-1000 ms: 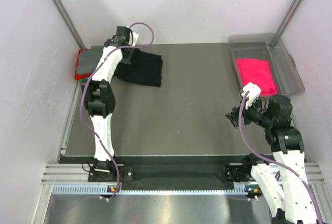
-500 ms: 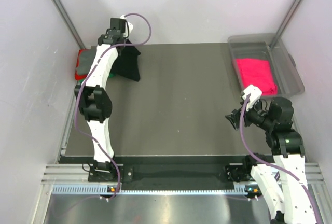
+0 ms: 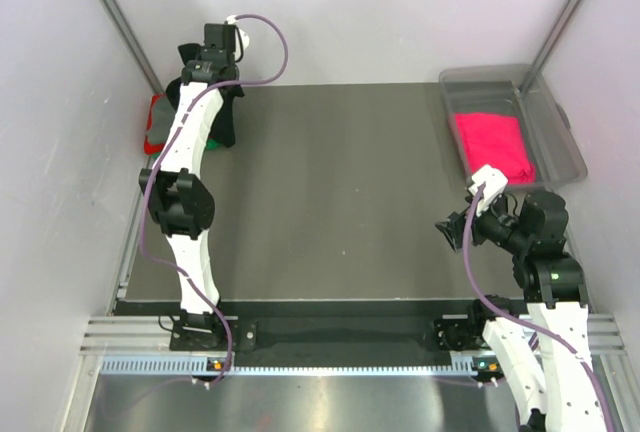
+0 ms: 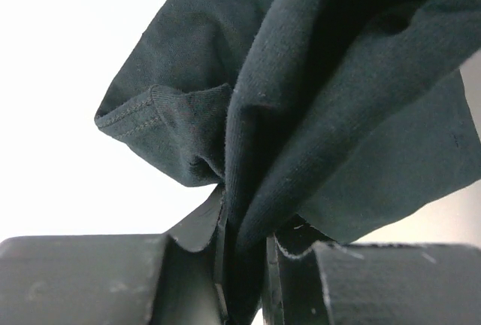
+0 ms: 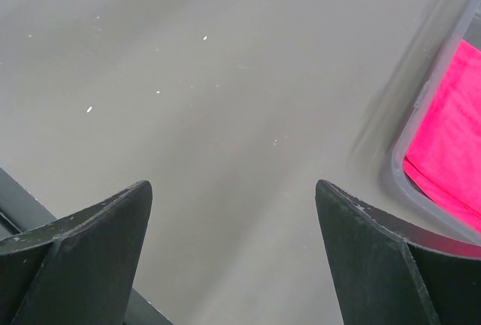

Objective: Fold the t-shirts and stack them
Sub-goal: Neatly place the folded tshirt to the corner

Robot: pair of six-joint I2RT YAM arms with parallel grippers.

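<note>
Hidden: far-left stack (image 3: 158,124), mostly behind left arm (image 3: 185,147); red edge (image 3: 151,112) shows.
Left gripper (image 4: 244,265): pinching bunched black t-shirt (image 4: 331,114), matte knit, stitched hem.
Right gripper (image 5: 231,187): jaws wide, empty.

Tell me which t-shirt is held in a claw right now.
The black cloth t-shirt, pinched and hanging in the left claw. The hot-pink t-shirt lies in the clear plastic bin; the red t-shirt lies flat in the far-left corner.

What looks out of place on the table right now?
The black shirt hangs bunched and creased from the left jaws, by the stack at the far-left corner, not folded flat. Nothing else stands out.
</note>
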